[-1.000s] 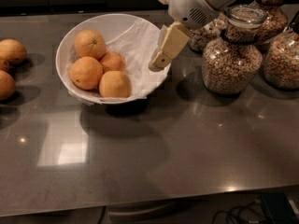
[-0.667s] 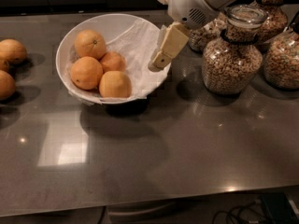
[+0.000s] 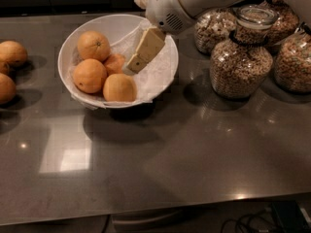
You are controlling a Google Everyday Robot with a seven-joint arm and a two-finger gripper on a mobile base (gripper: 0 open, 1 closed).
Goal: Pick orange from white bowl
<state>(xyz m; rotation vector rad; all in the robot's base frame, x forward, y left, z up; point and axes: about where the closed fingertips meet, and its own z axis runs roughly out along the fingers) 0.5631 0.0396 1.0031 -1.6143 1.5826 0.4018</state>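
The white bowl (image 3: 167, 74), lined with crumpled white paper, stands on the dark counter at the upper left of centre. Several oranges lie in its left half: one at the back (image 3: 93, 45), one at the left (image 3: 89, 75), one at the front (image 3: 119, 87) and one in the middle (image 3: 114, 62), partly hidden. My gripper (image 3: 136, 62) reaches down from the upper right into the bowl. Its cream tip sits right beside the middle orange, just above the front one. It holds nothing that I can see.
Loose oranges (image 3: 12, 52) lie on the counter at the far left edge. Glass jars of grain (image 3: 240, 57) stand to the right of the bowl, under my arm. The counter's front edge runs along the bottom.
My gripper has moved left from the bowl's right rim to over its middle, close to the oranges. The bowl and the oranges have not moved.
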